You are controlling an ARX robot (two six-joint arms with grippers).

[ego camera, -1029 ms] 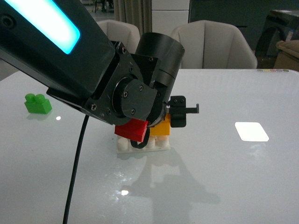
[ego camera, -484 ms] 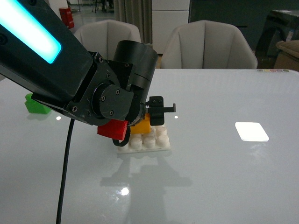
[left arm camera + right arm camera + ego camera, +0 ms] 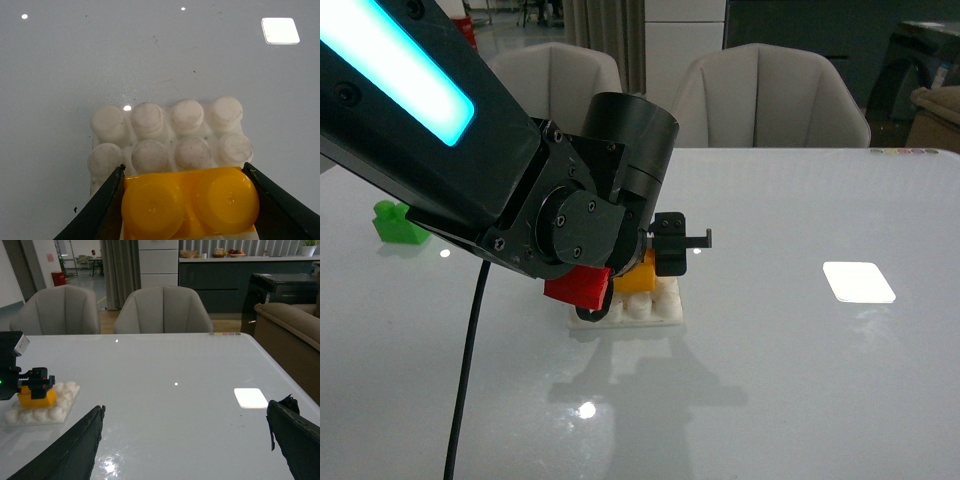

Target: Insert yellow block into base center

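Grip on yellow block [image 3: 190, 202] over base [image 3: 150, 155]

Left gripper [image 3: 184, 172] is nearest the front camera. Its two dark fingers [image 3: 100, 210] are closed narrowly on the short ends of the yellow block, so the block's long axis runs from finger to finger. In the left wrist view that axis lies parallel to the stud rows of the base. The block covers the nearer part of the plate, and two rows of four white studs show bare just beyond it. From the front, the block sits low against the studs, a little to one side of the plate's middle. I cannot tell whether it is pressed home or only resting on top.

By my judgement the coming move turns on lining the block's two sockets over the middle studs before pushing straight down. The right gripper [image 3: 184, 412] hangs well apart over bare table [image 3: 175, 365], its fingers spread wide and holding nothing, so the left arm is plainly the nearer one. Farther off lie a green brick [image 3: 398, 222] and a glossy white square [image 3: 858, 281], with chairs [image 3: 775, 95] beyond the table.
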